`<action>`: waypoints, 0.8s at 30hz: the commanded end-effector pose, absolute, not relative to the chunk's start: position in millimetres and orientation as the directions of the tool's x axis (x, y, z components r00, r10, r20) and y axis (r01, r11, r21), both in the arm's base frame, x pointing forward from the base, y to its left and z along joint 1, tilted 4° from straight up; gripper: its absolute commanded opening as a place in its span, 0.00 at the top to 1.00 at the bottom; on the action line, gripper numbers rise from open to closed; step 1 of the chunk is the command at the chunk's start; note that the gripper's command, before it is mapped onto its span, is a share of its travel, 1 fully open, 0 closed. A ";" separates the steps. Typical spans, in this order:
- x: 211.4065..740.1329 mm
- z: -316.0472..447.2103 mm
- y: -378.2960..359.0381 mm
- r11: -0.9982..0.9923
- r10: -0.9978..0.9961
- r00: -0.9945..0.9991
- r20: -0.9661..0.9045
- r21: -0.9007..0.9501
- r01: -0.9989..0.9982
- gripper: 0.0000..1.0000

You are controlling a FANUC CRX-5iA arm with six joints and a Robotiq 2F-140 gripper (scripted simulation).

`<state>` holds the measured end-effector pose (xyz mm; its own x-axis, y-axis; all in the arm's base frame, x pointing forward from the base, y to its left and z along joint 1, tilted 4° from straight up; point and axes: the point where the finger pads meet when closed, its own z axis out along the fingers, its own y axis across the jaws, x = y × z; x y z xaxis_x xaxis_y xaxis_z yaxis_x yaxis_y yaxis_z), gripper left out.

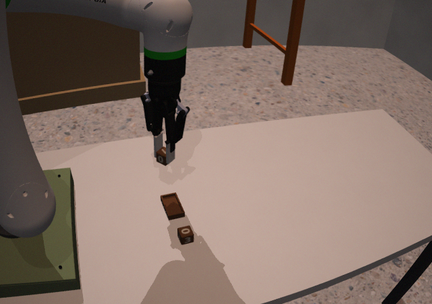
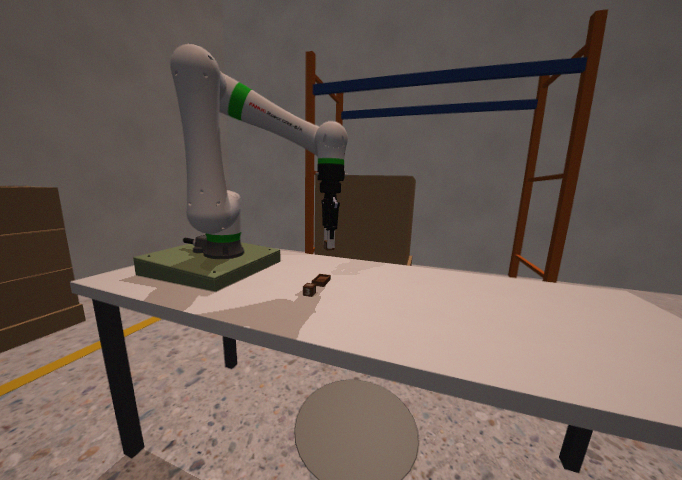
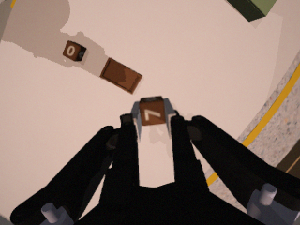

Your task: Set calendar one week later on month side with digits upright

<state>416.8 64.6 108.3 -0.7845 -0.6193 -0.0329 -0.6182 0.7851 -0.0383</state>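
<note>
My gripper (image 1: 163, 156) (image 2: 329, 244) (image 3: 152, 109) is shut on a brown digit cube (image 1: 162, 155) (image 3: 152, 112) and holds it in the air above the table, beyond the tray. In the wrist view the cube's upper face shows a 7; in the top view a side face shows a 0. The small brown tray (image 1: 171, 205) (image 2: 321, 278) (image 3: 122, 75) lies flat on the table and is empty. A second brown cube (image 1: 185, 234) (image 2: 309, 289) (image 3: 73, 52) stands on the table just outside the tray's near end, with a 0 on top and a 3 on its side.
The green robot base plate (image 1: 26, 258) (image 2: 206, 264) sits on the white table (image 1: 313, 186) (image 2: 466, 322) at the left. An orange and blue rack (image 2: 563, 169) and brown boards (image 2: 376, 215) stand behind the table.
</note>
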 end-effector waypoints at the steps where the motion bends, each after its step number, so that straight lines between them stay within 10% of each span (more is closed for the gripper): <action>1: 416.5 107.2 74.3 0.880 -0.474 -0.880 -0.037 -0.049 -0.472 0.83; 24: 414.1 103.5 101.9 0.999 -0.024 -0.998 -0.056 -0.026 -0.023 0.83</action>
<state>414.0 101.6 103.4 -0.9982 -0.0292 -0.0532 -0.0280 0.9994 -0.0226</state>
